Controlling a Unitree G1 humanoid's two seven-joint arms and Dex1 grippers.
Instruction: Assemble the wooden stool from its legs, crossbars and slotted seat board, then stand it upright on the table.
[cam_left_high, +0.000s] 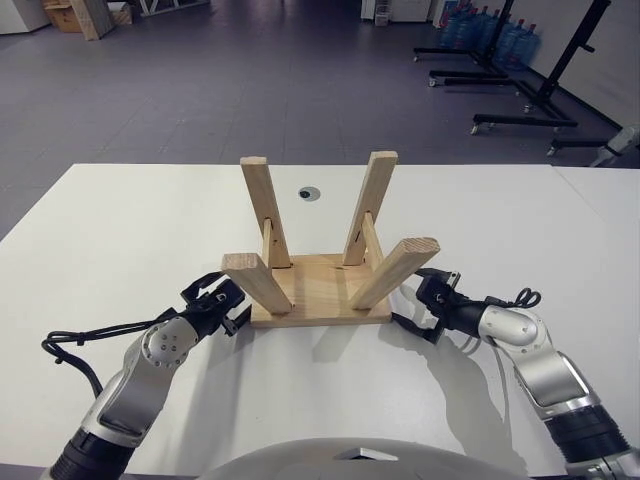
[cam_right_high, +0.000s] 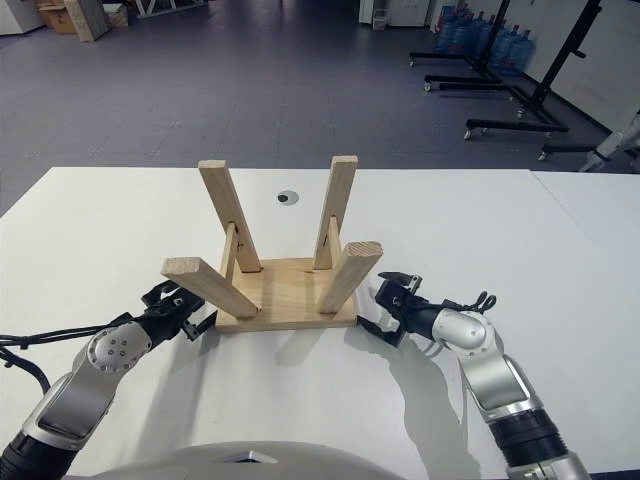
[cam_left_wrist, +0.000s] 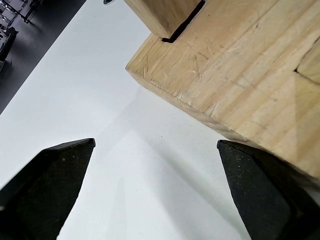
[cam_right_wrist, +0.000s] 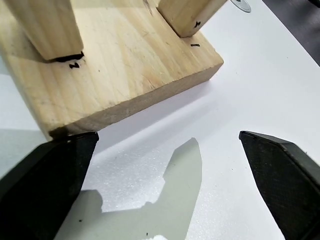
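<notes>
Left gripper: I see my left gripper (cam_left_high: 234, 308) at the lower left of the head view. Its two black fingers are spread wide with nothing between them, just beside the near left corner of the seat board.
Right gripper: my right gripper (cam_left_high: 420, 300) sits at the lower right, also spread wide and empty, at the board's near right corner. I cannot tell whether a finger touches the wood.
Stool: the pale wooden stool (cam_left_high: 318, 262) is upside down at the centre of the frame.
Seat board: the rectangular slotted seat board (cam_left_high: 315, 292) lies flat on the white table (cam_left_high: 120, 230).
Legs: four square wooden legs rise from the board and splay outward: far left (cam_left_high: 264, 210), far right (cam_left_high: 371, 205), near left (cam_left_high: 256, 283), near right (cam_left_high: 396, 270).
Crossbars: a thin wooden slat (cam_left_high: 270, 246) runs from the far left leg to the near left, and another (cam_left_high: 372, 240) from the far right to the near right. I cannot make out how they join.
Table: a small round grey grommet (cam_left_high: 309, 193) sits just behind the stool.
Background: blue water bottles (cam_left_high: 490, 30) stand at the upper right.
</notes>
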